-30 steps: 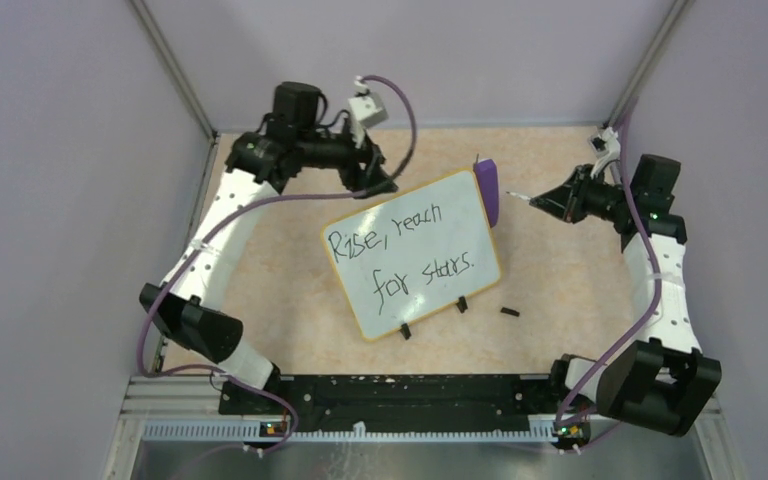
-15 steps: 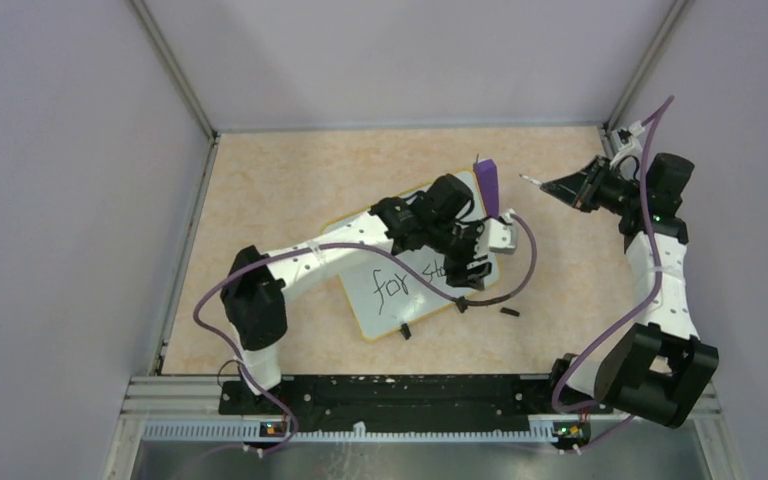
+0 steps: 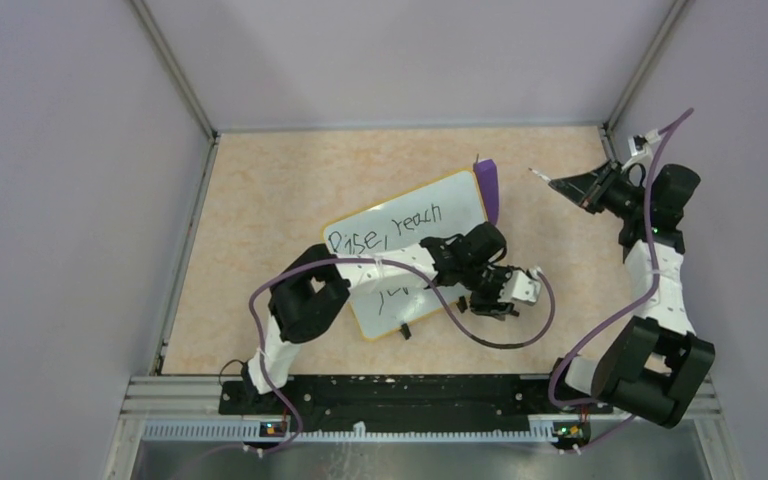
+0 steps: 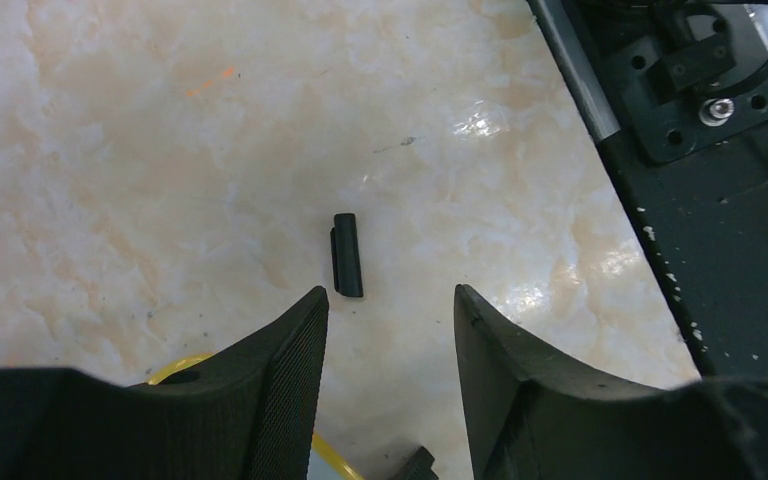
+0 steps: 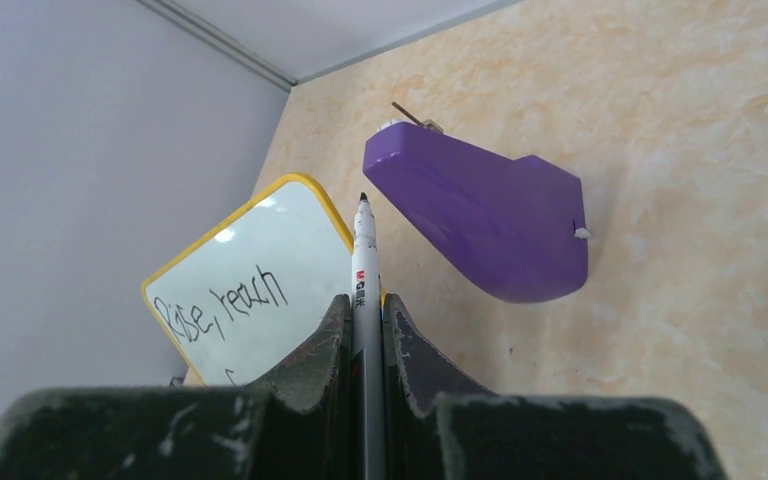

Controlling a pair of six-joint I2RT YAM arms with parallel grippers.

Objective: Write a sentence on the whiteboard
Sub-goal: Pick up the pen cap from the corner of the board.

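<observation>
The whiteboard (image 3: 452,200) lies tilted mid-table on its two black clip feet. The sentence (image 3: 385,229) shows "Rise, reach"; my left arm covers most of the second line. My left gripper (image 3: 496,304) is open and empty, low over the table off the board's near right corner. In the left wrist view it (image 4: 390,296) has a small black marker cap (image 4: 347,255) just beyond its fingertips. My right gripper (image 3: 566,184) is shut on the marker pen (image 5: 365,262), held above the table at the far right, tip toward the whiteboard (image 5: 278,240) and sentence (image 5: 222,300).
A purple wedge block (image 3: 488,190) stands at the board's far right corner, also in the right wrist view (image 5: 480,215). The black base rail (image 4: 720,200) runs along the near edge. The board's yellow rim (image 4: 185,365) is by my left finger. Enclosure walls stand around.
My left arm swung from the far left across the whiteboard to its near right corner, over the cap. My right gripper moved slightly right and farther out with the marker.
</observation>
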